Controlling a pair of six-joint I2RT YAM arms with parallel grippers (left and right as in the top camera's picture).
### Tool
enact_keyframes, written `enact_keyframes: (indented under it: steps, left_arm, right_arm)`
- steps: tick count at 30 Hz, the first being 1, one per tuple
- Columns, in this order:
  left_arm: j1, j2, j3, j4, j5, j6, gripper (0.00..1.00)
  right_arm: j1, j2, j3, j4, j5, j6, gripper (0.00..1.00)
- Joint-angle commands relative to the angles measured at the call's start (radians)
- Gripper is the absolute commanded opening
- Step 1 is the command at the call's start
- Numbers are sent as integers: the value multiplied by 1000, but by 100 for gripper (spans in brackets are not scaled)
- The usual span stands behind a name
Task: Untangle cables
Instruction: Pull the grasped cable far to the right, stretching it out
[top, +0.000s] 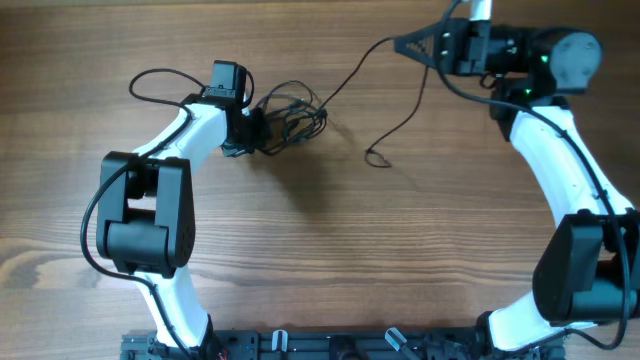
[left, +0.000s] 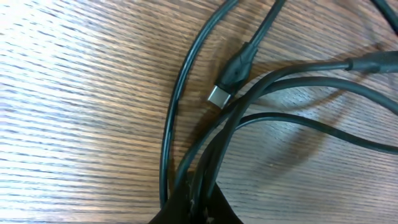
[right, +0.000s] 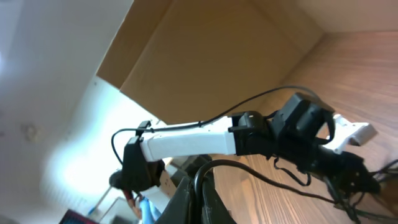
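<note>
A knot of thin black cables (top: 293, 120) lies on the wooden table at the upper middle. My left gripper (top: 255, 128) is shut on the knot's left side. In the left wrist view, several strands (left: 261, 93) run into the closed fingertips (left: 199, 208), and a loose plug with a silver tip (left: 229, 79) rests beside them. My right gripper (top: 405, 45), raised at the upper right, is shut on one cable (top: 345, 78) that stretches down-left to the knot. That cable's other part hangs down to a loose end (top: 378, 158). In the right wrist view, the held cable (right: 267, 177) loops out of the closed gripper (right: 202, 202).
A thicker black wire (top: 150, 85) loops from the left arm at the upper left. Both arm bases stand along the front edge (top: 300, 345). A cardboard box (right: 217, 56) stands beyond the table in the right wrist view, where the left arm (right: 186, 140) also shows.
</note>
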Motion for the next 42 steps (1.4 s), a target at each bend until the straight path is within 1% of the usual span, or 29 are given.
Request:
enact_keyframes:
  steps: [1, 3, 5, 8, 13, 18, 22, 30, 31, 34, 38, 41, 42]
  left_arm:
    - [23, 23, -19, -11, -100, -3, 7]
    - [23, 23, -19, -11, -100, -2, 7]
    - [23, 23, -19, -11, -100, -2, 7]
    - [23, 23, -19, -11, -100, -2, 7]
    - [23, 23, -19, -11, -104, -2, 7]
    - [25, 23, -19, -21, -208, -3, 7]
    - [40, 23, -19, -24, -208, -11, 7]
    - [63, 23, -19, -35, -197, -18, 8]
    - [63, 23, -19, -35, -197, -18, 8]
    - [63, 23, -19, -35, -197, -18, 8]
    - [63, 23, -19, -35, -197, -18, 8]
    - [63, 23, -19, -35, -197, -18, 9]
    - [63, 23, -19, -35, -197, -18, 8]
  right_arm:
    - [-44, -21, 19, 128, 97, 186, 5]
    - [-63, -21, 19, 212, 140, 246, 4]
    - [-103, -21, 19, 341, 190, 346, 4]
    - [-145, -21, 19, 416, 172, 393, 4]
    - [-178, -21, 19, 411, 41, 392, 5]
    - [-212, -21, 19, 412, -30, 391, 5]
    - [-216, -21, 17, 411, -99, 391, 5]
    - [-216, -9, -13, 379, -112, 380, 4]
    - [-216, 1, -26, 352, -107, 350, 5]
    - [-216, 42, -51, 187, -91, 200, 5]
    - [-216, 108, -54, -109, -65, -65, 5]
    - [-216, 145, -54, -415, -46, -348, 5]
    - [-216, 150, -54, -499, -35, -420, 5]
